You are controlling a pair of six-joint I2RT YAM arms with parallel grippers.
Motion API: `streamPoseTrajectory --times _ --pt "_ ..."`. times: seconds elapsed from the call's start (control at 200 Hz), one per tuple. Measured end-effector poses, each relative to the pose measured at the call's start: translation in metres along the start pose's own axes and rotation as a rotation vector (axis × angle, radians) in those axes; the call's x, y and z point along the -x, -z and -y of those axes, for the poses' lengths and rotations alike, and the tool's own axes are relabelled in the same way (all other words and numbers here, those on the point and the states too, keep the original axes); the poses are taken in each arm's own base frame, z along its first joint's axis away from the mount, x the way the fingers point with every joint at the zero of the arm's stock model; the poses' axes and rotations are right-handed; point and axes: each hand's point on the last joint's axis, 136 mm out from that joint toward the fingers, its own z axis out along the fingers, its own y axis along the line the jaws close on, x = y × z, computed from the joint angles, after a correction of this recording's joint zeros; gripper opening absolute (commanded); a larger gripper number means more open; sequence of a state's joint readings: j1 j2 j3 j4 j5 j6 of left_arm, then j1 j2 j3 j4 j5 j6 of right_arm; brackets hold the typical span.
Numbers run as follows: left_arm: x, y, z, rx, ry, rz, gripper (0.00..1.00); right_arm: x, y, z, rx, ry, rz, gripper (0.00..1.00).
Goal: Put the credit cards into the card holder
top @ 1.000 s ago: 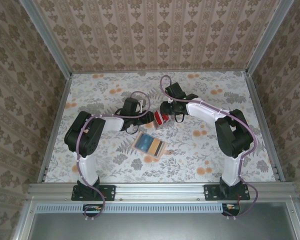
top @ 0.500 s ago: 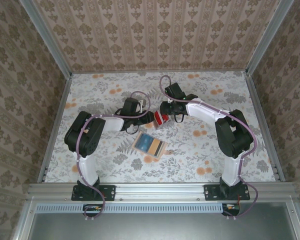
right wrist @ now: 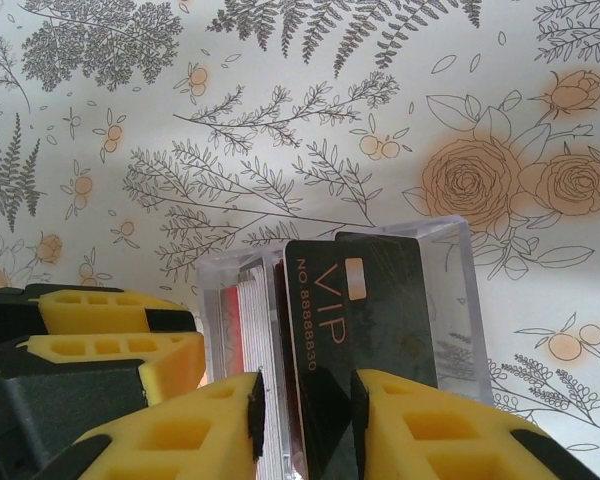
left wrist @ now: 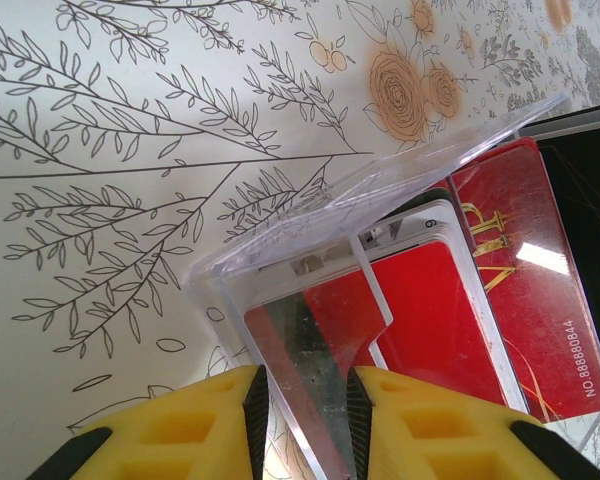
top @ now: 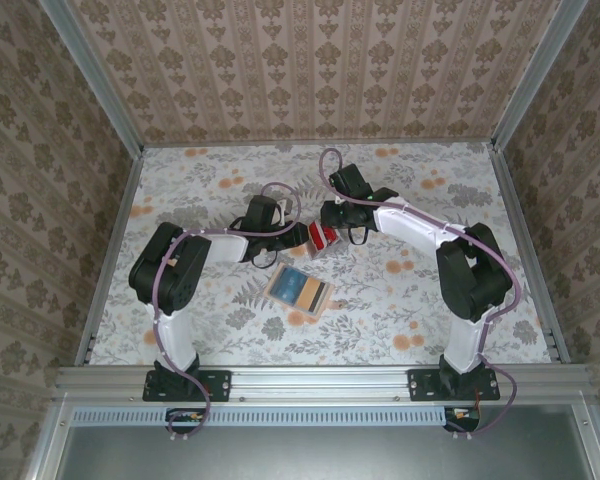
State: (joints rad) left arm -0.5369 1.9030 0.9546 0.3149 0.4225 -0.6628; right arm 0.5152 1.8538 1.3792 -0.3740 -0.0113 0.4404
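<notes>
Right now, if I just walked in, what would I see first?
Mid-table, a clear card holder packed with shiny red cards jumps out. The left gripper sits part open by its wall, and the right gripper is part open over a black VIP card right at it. Nearer the arm bases lies a flat blue-and-orange case.

White-and-black arms, purple cables looped alongside, black base plates, yellow slotted claw fingers
</notes>
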Motion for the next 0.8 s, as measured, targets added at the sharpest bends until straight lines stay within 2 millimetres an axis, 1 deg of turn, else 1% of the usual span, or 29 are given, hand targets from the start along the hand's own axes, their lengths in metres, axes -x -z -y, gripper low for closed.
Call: streamPoseTrajectory --times 0.235,0.625,0.8 --pt "0.0001 0.0 0.0 0.0 0.0 0.001 0.31 -0.0001 -0.0001 0.0002 -0.001 0.0 0.0 0.29" --pt "0.0001 0.0 0.0 0.0 0.0 0.001 0.31 -0.0004 -0.0001 0.002 -0.011 0.001 0.0 0.29" --pt "0.0001 0.0 0.0001 0.0 0.0 0.0 0.31 -0.0021 0.0 0.0062 -0.033 0.005 -0.005 0.29"
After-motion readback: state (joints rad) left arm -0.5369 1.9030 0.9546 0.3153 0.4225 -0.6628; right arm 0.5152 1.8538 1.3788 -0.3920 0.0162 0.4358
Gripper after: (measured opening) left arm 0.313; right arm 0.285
